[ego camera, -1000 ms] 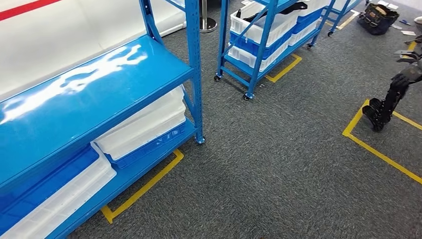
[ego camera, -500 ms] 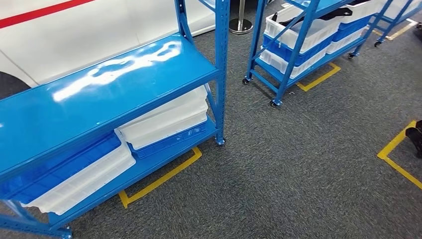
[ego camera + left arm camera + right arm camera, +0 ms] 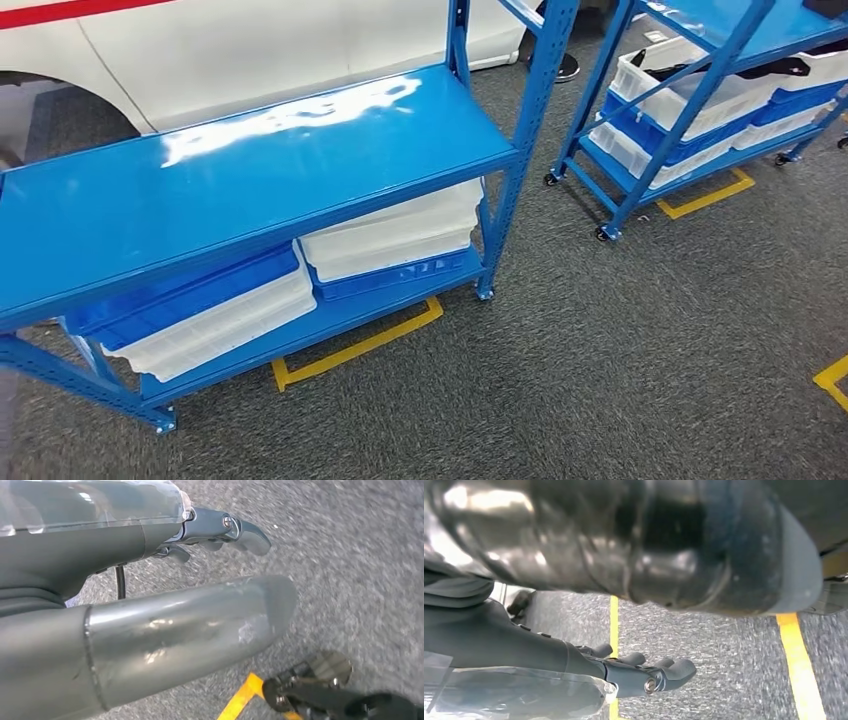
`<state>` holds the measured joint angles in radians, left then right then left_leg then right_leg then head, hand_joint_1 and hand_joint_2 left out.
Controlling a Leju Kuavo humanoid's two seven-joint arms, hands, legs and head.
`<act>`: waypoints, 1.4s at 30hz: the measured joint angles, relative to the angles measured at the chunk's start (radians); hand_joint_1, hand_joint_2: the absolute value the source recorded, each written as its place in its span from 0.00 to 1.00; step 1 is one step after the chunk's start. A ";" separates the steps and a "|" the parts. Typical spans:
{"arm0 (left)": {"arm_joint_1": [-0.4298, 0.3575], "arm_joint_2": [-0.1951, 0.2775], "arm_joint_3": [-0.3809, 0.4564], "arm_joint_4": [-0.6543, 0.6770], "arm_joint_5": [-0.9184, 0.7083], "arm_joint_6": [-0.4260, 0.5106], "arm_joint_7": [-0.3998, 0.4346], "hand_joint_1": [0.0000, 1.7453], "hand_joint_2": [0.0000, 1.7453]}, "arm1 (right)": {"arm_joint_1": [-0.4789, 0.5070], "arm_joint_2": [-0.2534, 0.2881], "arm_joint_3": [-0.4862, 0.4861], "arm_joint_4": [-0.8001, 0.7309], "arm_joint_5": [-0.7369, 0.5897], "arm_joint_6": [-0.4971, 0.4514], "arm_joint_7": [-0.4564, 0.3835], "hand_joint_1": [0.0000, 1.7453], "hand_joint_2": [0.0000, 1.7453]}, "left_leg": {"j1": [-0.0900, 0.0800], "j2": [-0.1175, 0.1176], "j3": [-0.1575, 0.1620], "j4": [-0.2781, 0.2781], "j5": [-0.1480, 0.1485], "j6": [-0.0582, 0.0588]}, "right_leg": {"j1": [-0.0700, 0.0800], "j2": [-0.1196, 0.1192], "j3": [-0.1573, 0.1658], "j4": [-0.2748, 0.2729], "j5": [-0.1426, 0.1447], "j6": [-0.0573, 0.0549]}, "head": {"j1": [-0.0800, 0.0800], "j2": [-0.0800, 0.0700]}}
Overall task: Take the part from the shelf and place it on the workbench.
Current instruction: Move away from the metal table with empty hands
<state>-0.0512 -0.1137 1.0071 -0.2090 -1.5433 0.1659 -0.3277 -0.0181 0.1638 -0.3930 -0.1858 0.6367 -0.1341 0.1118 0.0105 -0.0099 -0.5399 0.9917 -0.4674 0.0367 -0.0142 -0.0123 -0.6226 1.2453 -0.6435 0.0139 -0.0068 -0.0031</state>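
Both arms hang over grey carpet, the left hand [image 3: 215, 530] and right hand [image 3: 644, 672] empty with fingers loosely apart. Ahead stands the glossy blue steel shelf [image 3: 250, 190], white and blue plastic bins [image 3: 395, 240] stacked beneath its top deck. No part is identifiable yet. Best practice: square up to the shelf before reaching.

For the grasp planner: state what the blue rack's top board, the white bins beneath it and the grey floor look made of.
Glossy blue top shelf board: probably painted metal, since it mirrors bright glare. White rectangular bins: seemingly plastic, smooth, matte and slightly translucent. Speckled grey floor: looks like short-pile carpet, with a grainy, dull texture.
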 joint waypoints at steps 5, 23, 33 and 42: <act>-0.001 0.000 0.000 0.000 -0.003 0.000 0.000 0.00 0.00 | 0.003 -0.003 0.000 0.000 0.005 0.004 0.000 0.00 0.00 | -0.001 -0.070 0.002 0.010 -0.005 -0.005 | -0.004 0.045 0.031 -0.111 0.113 -0.004 | 0.000 0.000; -0.002 0.001 -0.001 0.000 0.000 0.002 -0.008 0.00 0.00 | 0.001 -0.009 0.000 0.001 0.007 0.010 0.001 0.00 0.00 | -0.004 0.087 -0.012 0.020 -0.011 -0.040 | 0.003 -0.095 0.100 -0.222 0.129 -0.022 | -0.002 0.000; -0.001 0.000 -0.001 0.000 0.001 0.002 -0.006 0.00 0.00 | 0.002 -0.012 -0.006 0.000 0.001 -0.022 0.003 0.00 0.50 | -0.002 -0.004 -0.006 0.004 0.005 0.002 | -0.003 0.009 -0.030 0.045 0.018 0.005 | -0.002 0.000; -0.001 0.001 0.000 0.000 0.005 0.003 0.002 0.00 0.00 | 0.000 -0.014 -0.009 0.001 0.005 -0.051 0.012 0.00 0.00 | -0.011 -0.023 -0.004 0.020 -0.017 -0.012 | 0.001 0.021 0.064 -0.211 0.154 -0.009 | -0.002 0.000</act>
<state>-0.0521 -0.1123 1.0067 -0.2087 -1.5380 0.1689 -0.3256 -0.0184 0.1495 -0.4025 -0.1850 0.6421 -0.1856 0.1237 -0.0003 -0.0328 -0.5441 1.0117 -0.4845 0.0250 -0.0129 0.0090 -0.5585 1.0346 -0.4894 0.0051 -0.0090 -0.0031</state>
